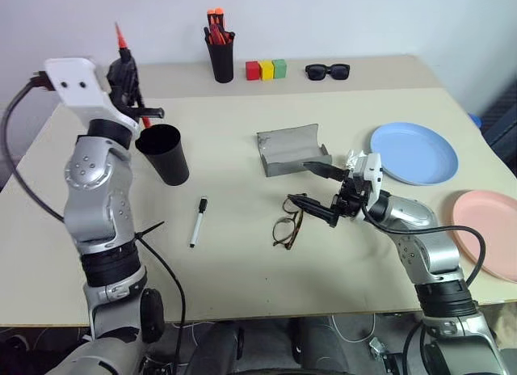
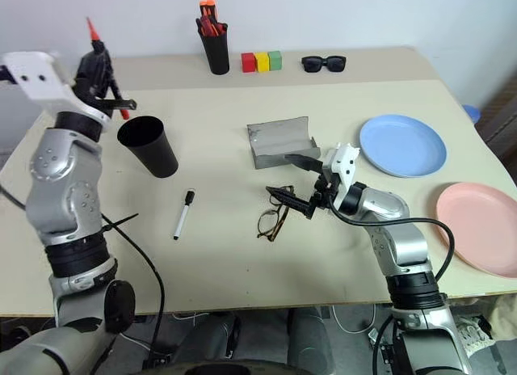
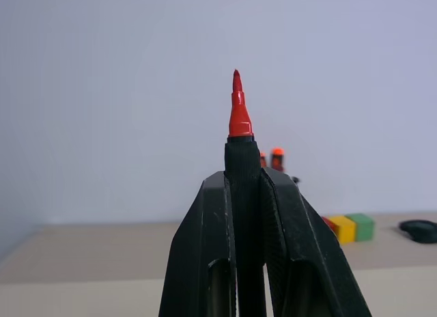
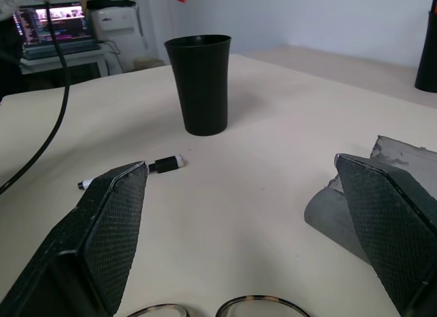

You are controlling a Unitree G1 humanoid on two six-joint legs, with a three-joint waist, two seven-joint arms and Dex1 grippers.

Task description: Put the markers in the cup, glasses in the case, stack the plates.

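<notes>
- Your table (image 1: 242, 302) carries everything; taking its middle as the clock's centre, the light blue plate (image 1: 414, 153) lies at about three o'clock and the pink plate (image 1: 489, 229) at about four, side by side near the right edge and not yet stacked.
- The grey glasses case (image 1: 287, 149) lies open just past the centre toward one o'clock, with nothing in it that you can see.
- The wide black cup (image 1: 166, 153) stands upright at about ten o'clock, and you can judge the marker step to be the one in hand.
- Your left gripper (image 1: 125, 68) is raised above and just behind the cup, its fingers pressed together on the red marker (image 1: 120, 37), whose red tip points up and away.
- Your right gripper (image 1: 319, 185) hovers low at about four o'clock, fingers spread wide, with the case on its far side and the glasses (image 1: 287, 228) on the table just beneath and in front of it, untouched.
- The white marker with the black cap (image 1: 197, 221) lies flat at about seven o'clock, in front of the cup and apart from it.
- For the next move, you probably need to keep the red marker tip-up, bring it over the cup's mouth, then let go; the rim is wide, so aim matters less than keeping the cup from being knocked.
- After that, the white marker, the glasses and the plates remain for you.
</notes>
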